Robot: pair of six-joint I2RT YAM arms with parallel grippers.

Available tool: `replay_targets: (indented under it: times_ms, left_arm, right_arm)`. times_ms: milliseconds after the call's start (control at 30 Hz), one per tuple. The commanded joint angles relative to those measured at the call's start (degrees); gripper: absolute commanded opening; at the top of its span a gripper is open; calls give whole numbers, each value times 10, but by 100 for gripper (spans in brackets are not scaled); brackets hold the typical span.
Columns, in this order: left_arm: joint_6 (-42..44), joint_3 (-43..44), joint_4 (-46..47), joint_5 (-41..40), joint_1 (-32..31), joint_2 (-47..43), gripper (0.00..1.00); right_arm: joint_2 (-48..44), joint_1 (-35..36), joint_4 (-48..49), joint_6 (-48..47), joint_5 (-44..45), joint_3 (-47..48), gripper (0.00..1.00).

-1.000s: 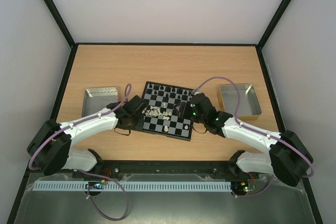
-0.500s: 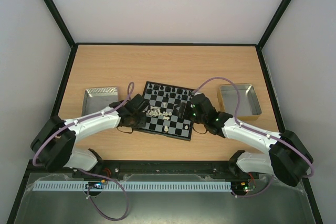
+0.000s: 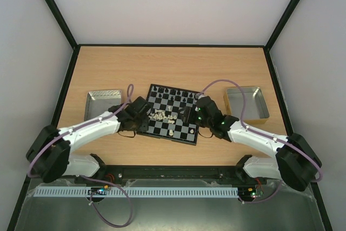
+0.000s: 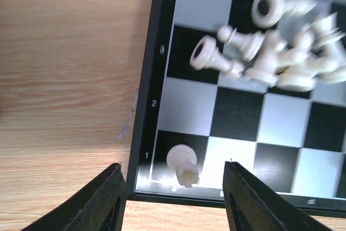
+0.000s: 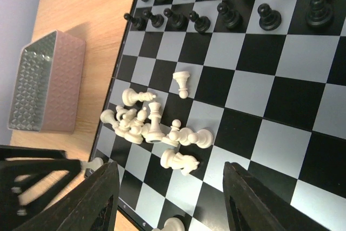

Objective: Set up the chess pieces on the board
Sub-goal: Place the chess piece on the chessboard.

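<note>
The board [image 3: 184,129] lies mid-table, with black pieces [image 3: 174,96] in two rows along its far side. A heap of toppled white pieces [image 3: 162,116] lies left of centre. It also shows in the left wrist view [image 4: 281,60] and the right wrist view [image 5: 141,123]. My left gripper [image 3: 140,114] is open at the board's near left corner, its jaws either side of an upright white rook [image 4: 183,165] on the corner square without touching it. My right gripper [image 3: 188,113] is open and empty above the board's right half, with a fallen white knight [image 5: 181,162] below it.
A shallow metal tray [image 3: 102,103] lies left of the board and a deeper one [image 3: 246,102] to the right. Two white pieces stand apart near the board's front edge. Bare wooden table lies beyond the board.
The left arm's forearm has shifted slightly while its gripper stays at the board's near left corner. The right arm has barely moved.
</note>
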Motion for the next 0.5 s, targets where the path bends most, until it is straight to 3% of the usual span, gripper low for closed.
replay_targets:
  times_ms: [0,200,467]
  left_arm:
    - [-42,2,7,-40,1,-82,53]
    - [-32,-38,140,-6,1,-185,57]
    - [-3,-25,258,-32,1,-207,58]
  right_arm:
    - [25,0,-29,-42,-19,24,52]
    - [61,24,-69,-90,42,71,48]
    - [131,45,-105,-109,113,134,46]
